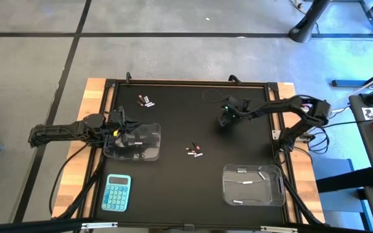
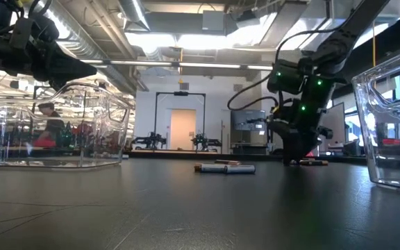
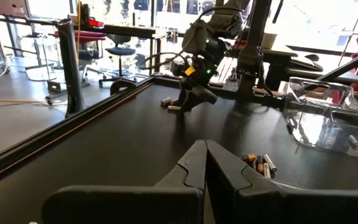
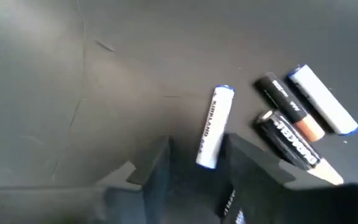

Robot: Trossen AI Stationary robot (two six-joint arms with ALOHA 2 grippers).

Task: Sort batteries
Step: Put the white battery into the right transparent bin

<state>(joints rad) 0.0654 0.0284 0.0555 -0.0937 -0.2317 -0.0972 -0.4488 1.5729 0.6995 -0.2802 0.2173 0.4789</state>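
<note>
My right gripper (image 1: 225, 121) points steeply down at the mat's far right, open. Its fingers stand either side of the near end of a white battery (image 4: 213, 124) that lies flat on the black mat. Beside it lie two dark batteries (image 4: 288, 140) and another white one (image 4: 322, 99). More batteries lie mid-mat (image 1: 194, 151) and at the far left (image 1: 146, 100). My left gripper (image 3: 205, 155) is shut and level, holding nothing, above the left clear tub (image 1: 141, 145). My right gripper's fingers come from above, slanting, and lie along the white battery at its near end (image 4: 206, 158). A gap shows beside one finger (image 4: 160, 165). Whether the other finger (image 4: 244, 155) touches the battery, I cannot tell. The battery lies flat on the mat.
A second clear tub (image 1: 252, 184) with a few white batteries stands at the near right. A blue calculator (image 1: 116, 192) lies at the near left. The mat has a raised black rim (image 1: 186, 82) and open mat between the two tubs.
</note>
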